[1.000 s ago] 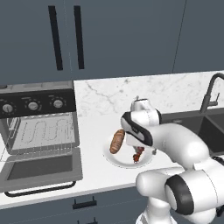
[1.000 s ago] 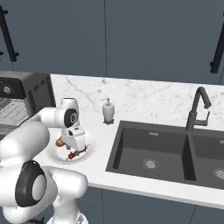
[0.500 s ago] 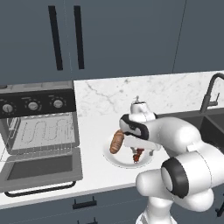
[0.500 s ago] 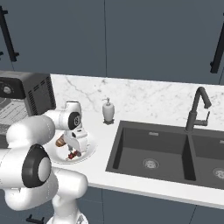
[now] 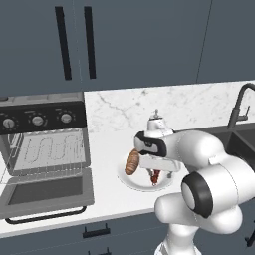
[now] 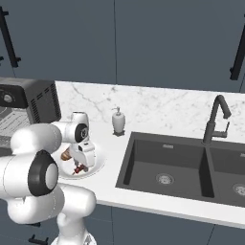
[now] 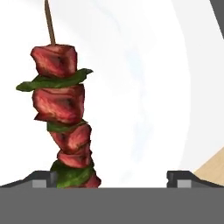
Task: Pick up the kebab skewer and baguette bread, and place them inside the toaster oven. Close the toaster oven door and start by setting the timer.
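The kebab skewer [image 7: 61, 100], red chunks and green pieces on a thin stick, lies on a white plate [image 7: 144, 87] just inside my left fingertip [image 7: 43, 178]. My gripper [image 7: 114, 179] is open, its tips wide apart and low over the plate. The golden-brown baguette bread [image 5: 132, 162] rests on the plate's left side, beside the hand [image 5: 155, 172]. At the left stands the toaster oven [image 5: 42, 119], its door [image 5: 45, 191] dropped flat and the wire rack showing. From the right side, the skewer [image 6: 79, 168] sits under the gripper [image 6: 82, 162].
A soap dispenser [image 6: 118, 121] stands behind the plate by the wall. A dark double sink [image 6: 167, 162] with a black faucet [image 6: 215, 119] fills the counter to the right. My own elbow bulks up close in front of the plate.
The hand has come down closer to the plate over the skewer, and the arm's elbow has swung in nearer. The skewer has shifted a little on the plate; the oven door has not moved.
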Motion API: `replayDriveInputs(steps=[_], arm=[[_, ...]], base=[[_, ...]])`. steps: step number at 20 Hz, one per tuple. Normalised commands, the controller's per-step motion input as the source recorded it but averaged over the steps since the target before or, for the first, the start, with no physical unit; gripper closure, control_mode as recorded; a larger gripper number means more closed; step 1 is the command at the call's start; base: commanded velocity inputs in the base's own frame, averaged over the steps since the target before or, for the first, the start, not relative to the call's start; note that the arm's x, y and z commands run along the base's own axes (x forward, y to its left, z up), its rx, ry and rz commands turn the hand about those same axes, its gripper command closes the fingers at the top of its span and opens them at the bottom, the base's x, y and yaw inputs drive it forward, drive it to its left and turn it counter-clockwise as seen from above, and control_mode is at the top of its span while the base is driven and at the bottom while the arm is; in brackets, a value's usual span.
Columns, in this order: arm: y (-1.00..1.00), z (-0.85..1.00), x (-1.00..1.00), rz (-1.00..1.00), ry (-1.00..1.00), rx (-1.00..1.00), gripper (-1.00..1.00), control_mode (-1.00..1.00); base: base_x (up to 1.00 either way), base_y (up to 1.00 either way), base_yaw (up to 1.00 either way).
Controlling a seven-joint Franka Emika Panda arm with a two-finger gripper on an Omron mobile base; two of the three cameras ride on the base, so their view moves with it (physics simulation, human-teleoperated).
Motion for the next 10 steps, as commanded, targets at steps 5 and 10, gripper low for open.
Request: replayDriveInputs(steps=[5, 10], arm=[[0.17, -0.01, 0.01, 0.00, 0.00, 0.00, -1.00, -1.00], [0.18, -0.02, 0.00, 0.00, 0.00, 0.00, -1.00, -1.00]], base=[[0.00, 0.00, 0.00], [0.00, 0.00, 0.00]])
